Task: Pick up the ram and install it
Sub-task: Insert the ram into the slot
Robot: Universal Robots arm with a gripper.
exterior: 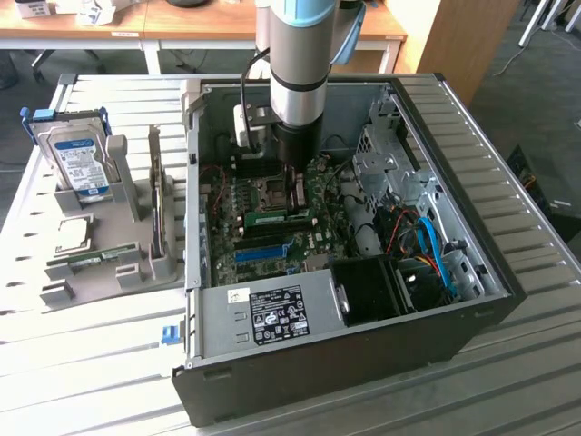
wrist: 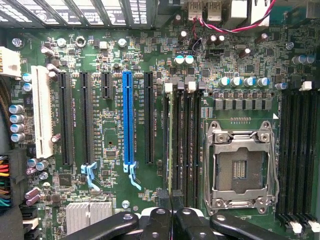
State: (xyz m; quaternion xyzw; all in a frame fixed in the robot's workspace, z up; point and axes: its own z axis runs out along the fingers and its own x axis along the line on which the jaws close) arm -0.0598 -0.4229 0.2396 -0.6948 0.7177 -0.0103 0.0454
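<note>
The ram (exterior: 272, 218) is a thin green stick standing on edge over the black memory slots (wrist: 182, 145) of the motherboard (wrist: 110, 45), beside the CPU socket (wrist: 240, 167). In the wrist view the ram (wrist: 172, 150) shows edge-on as a narrow green line running away from the fingers. My gripper (exterior: 293, 202) reaches straight down into the open PC case (exterior: 218, 318) and is shut on the ram's upper edge. Its black fingertips meet around that edge, so the gripper (wrist: 172, 220) holds the stick from above.
A long blue slot (wrist: 128, 120) and black expansion slots lie beside the memory slots. Drive cages and cables (exterior: 427, 245) fill the case on the exterior view's right. On the left a grey holder (exterior: 136, 259) carries a hard drive (exterior: 77, 159), a CPU (exterior: 73, 232) and a twin green stick (exterior: 91, 261).
</note>
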